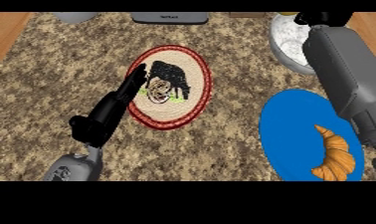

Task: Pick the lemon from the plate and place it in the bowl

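Left hand point(110, 111): fingers straight, pressed together, over patterned plate point(170, 86) rim | right hand point(317, 17): over bowl point(283, 44), fingers cannot tell | lemon: sliver visible at top edge | croissant point(334, 156): on blue plate point(294, 123) | surface: speckled brown stone counter point(58, 83)

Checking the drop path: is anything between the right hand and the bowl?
Nothing visible. The right hand sits at the far rim of the bowl, its forearm crossing over the bowl. A sliver of the lemon shows at the top edge.
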